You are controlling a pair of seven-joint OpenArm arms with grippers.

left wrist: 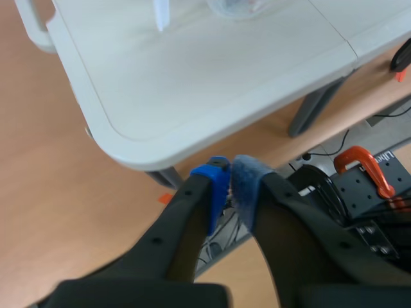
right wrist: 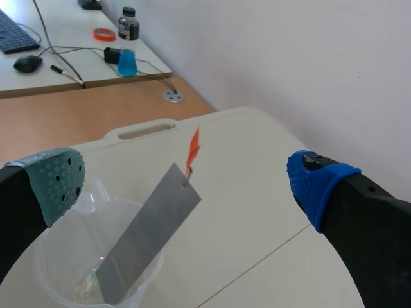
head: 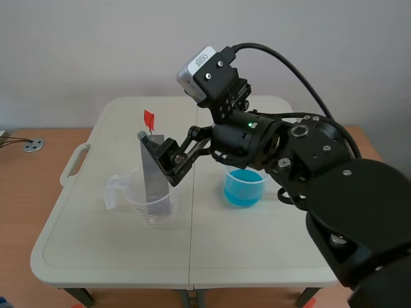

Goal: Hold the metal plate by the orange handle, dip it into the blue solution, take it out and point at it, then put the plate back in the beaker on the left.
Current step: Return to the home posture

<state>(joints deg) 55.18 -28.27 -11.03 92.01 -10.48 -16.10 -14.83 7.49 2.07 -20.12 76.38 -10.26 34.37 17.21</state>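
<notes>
I see a pale folding desk (head: 115, 250) with a carry slot (head: 72, 168) in its left edge and a seam down its middle. It stands on a brown wood tabletop (left wrist: 58, 192), and two grey legs show in the left wrist view. Beside one leg sits an orange clamp (left wrist: 363, 168) on a black perforated panel (left wrist: 366, 205).

A round metal disc (head: 34, 145), possibly a cable grommet, lies left of the desk with thin cables at it. Further off, a second desk (right wrist: 58, 45) carries a keyboard (right wrist: 13, 29), a mouse (right wrist: 27, 62), an orange tape roll (right wrist: 103, 33) and a dark-capped bottle (right wrist: 128, 25). A plain light wall (head: 77, 51) stands behind.
</notes>
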